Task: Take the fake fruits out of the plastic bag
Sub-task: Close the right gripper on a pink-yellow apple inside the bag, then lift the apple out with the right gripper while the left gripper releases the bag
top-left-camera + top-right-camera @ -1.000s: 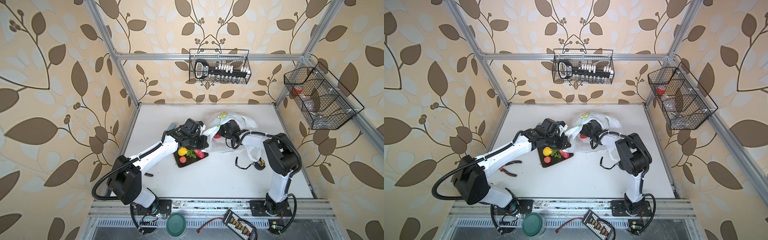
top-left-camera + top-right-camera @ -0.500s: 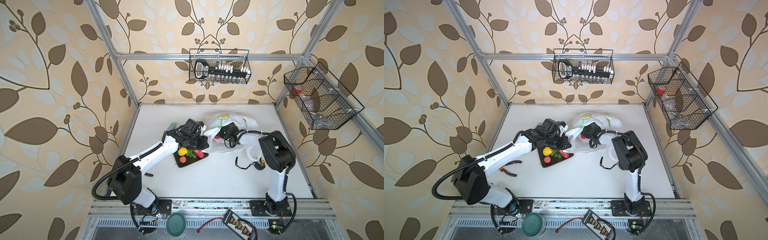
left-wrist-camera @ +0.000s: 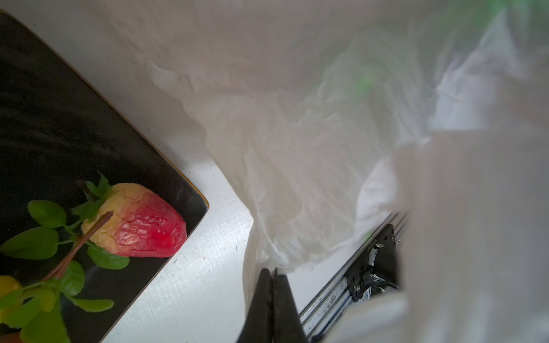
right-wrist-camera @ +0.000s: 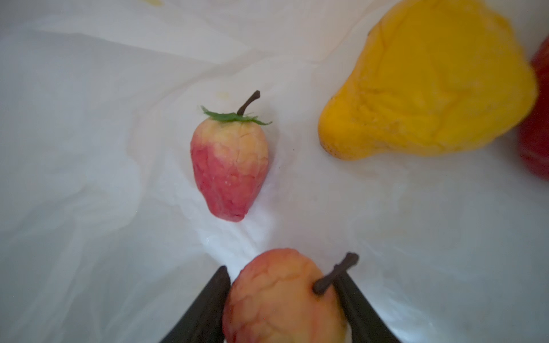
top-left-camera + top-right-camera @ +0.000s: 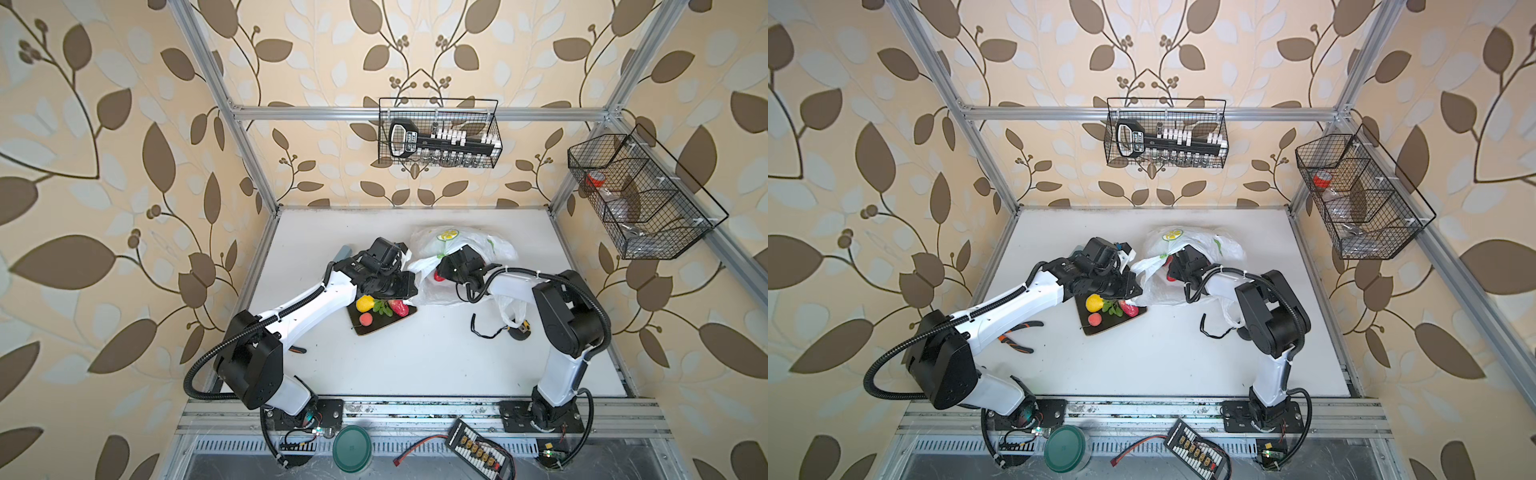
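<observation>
The plastic bag [image 5: 461,241] [image 5: 1192,243] lies crumpled at the back middle of the table. My left gripper [image 3: 272,271] [image 5: 410,289] is shut on the plastic bag's [image 3: 297,148] rim beside the dark tray [image 5: 365,331]. My right gripper [image 4: 285,271] [image 5: 439,272] reaches into the bag's mouth and is part open around a pink-orange fake fruit [image 4: 282,300] with a dark stem. Still inside the bag lie a strawberry [image 4: 230,166], a yellow piece [image 4: 427,89] and a red one [image 4: 537,133]. On the tray [image 5: 1096,331] rest a yellow fruit [image 5: 364,303], a peach [image 5: 365,319], leaves [image 5: 380,308] and a strawberry [image 3: 142,225].
Orange-handled pliers [image 5: 1017,336] lie under the left arm. A black cable [image 5: 484,332] and a small black-yellow object [image 5: 521,330] sit by the right arm. Wire baskets [image 5: 440,133] [image 5: 640,199] hang on the frame. A green lid [image 5: 352,448] sits below the table's front rail.
My right gripper's jaws have narrowed around the pink-orange fruit inside the bag. The left gripper has kept its hold on the bag's rim.
</observation>
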### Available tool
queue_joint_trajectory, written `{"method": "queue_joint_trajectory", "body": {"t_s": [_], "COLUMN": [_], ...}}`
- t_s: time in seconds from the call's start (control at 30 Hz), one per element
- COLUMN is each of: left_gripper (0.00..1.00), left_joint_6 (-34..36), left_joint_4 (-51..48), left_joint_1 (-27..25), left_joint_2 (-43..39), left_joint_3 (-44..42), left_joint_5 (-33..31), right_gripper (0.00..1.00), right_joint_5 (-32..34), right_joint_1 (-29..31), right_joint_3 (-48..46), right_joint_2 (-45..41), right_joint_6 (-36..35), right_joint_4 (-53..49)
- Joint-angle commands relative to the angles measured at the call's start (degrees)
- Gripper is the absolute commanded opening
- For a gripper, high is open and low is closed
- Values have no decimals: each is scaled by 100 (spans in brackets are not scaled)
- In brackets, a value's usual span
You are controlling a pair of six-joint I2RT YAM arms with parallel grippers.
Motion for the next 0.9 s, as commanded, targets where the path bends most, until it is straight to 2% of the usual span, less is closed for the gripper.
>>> {"method": "queue_joint_trajectory", "body": {"t_s": [0.0, 0.23, 0.47, 0.63, 0.87], "left_gripper": [0, 0, 0, 0, 0], "left_joint_6": [12, -76, -140, -196, -199], "left_joint_4": [23, 216, 328, 435, 522], "left_joint_1": [-45, -46, -48, -46, -48], "left_joint_2": [-171, -104, 19, 33, 181], "left_joint_3": [221, 284, 364, 346, 399], "left_joint_5": [-107, -256, -287, -275, -213], "right_gripper": [53, 53, 54, 54, 54], "right_joint_5": [-223, -805, -1714, -2379, -2917], "right_joint_1": [19, 36, 28, 33, 45], "right_joint_3": [-352, -930, -1364, -1562, -1655], "right_joint_2": [-414, -1288, -2332, -2990, -3812], "right_joint_6": [-594, -1549, -2364, -2827, -3189], "right_joint_4": [-81, -443, -817, -1245, -1901]}}
